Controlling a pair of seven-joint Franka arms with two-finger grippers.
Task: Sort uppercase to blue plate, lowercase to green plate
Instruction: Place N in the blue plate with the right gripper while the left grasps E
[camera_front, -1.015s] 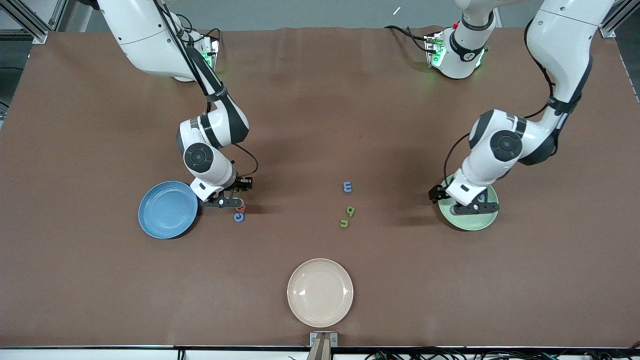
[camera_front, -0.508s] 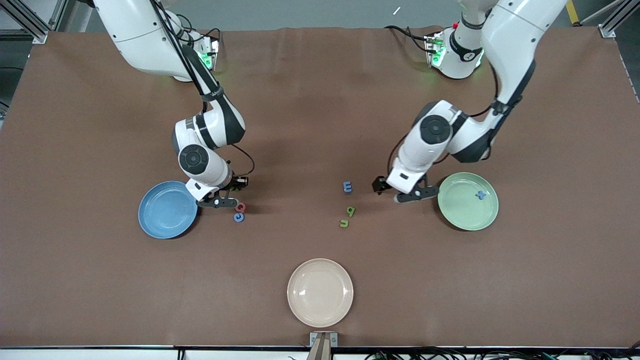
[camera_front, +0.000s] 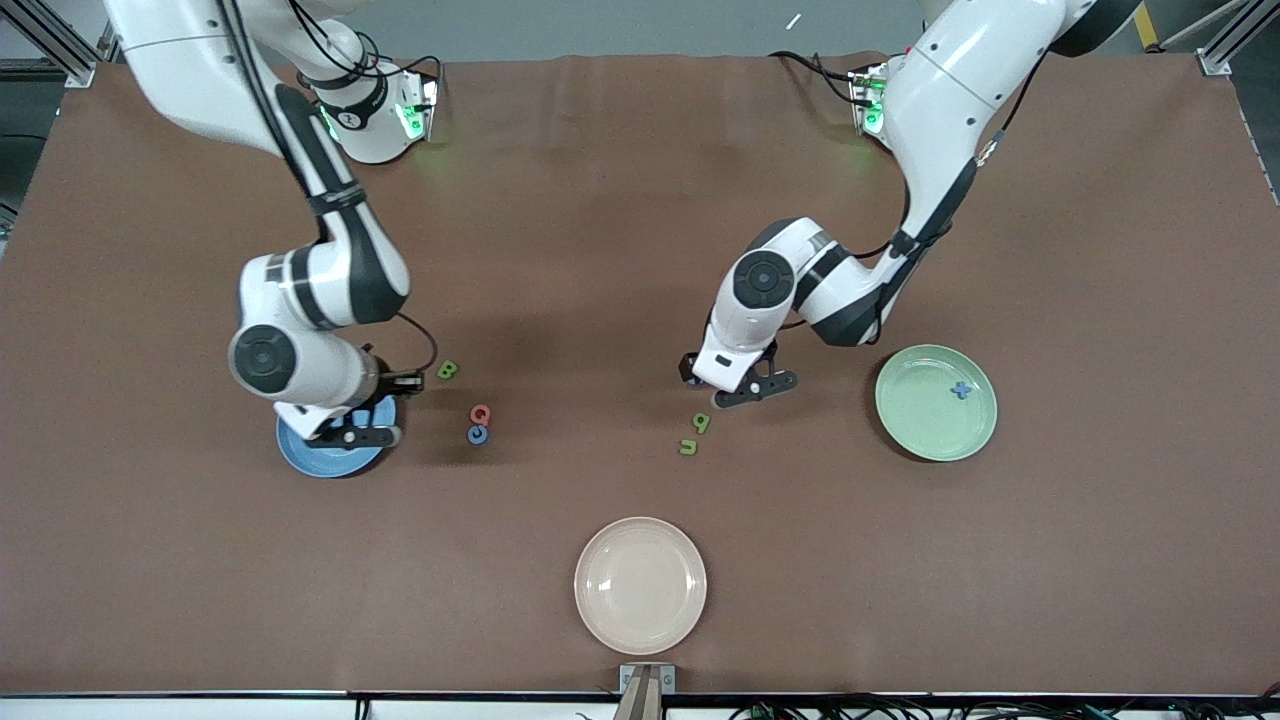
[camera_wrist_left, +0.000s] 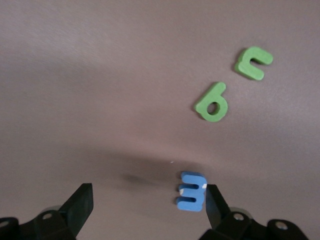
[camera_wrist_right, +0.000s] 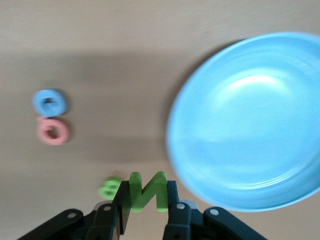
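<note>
Brown table cover fills the front view, with a cream plate at lower centre. Right gripper now sits over the blue plate at lower left of that view; half a second ago it was beside the plate, next to the red Q. Its fingers are clamped on the green N, seen upright between them in the right wrist view. With the arm moved off, the green B is uncovered on the table, above the red Q and the blue ring, which are unmoved and touching. Left gripper has shifted from beside the green plate toward the frame centre; its fingers are spread wide, one fingertip just beside the blue m in the left wrist view. Green q and green u lie just below it, unchanged. Blue x rests in the green plate at mid right.
</note>
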